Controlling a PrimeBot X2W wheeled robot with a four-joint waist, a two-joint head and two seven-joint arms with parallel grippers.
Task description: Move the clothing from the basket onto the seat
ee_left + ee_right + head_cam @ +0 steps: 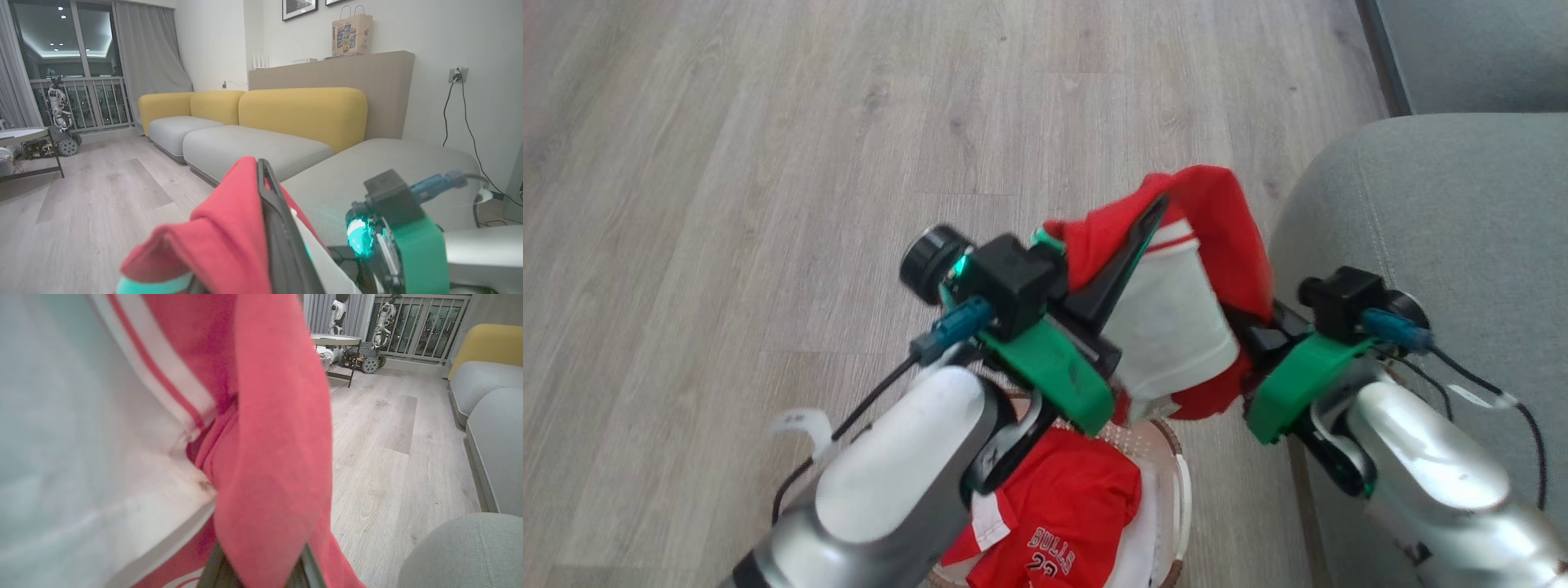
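A red garment (1176,318) with a white panel and striped trim hangs bunched between the two grippers, above the basket (1178,465). One long dark finger of the left gripper (1131,253) juts up and right, with red cloth draped over its tip. The cloth is held between the fingers of the right gripper (1262,333), which are closed on it. A second red garment (1062,514), printed "BULLS" above a number, lies in the basket at the bottom edge. The grey-green seat (1437,237) stands just right of the basket on the pale wood-look floor (727,163).
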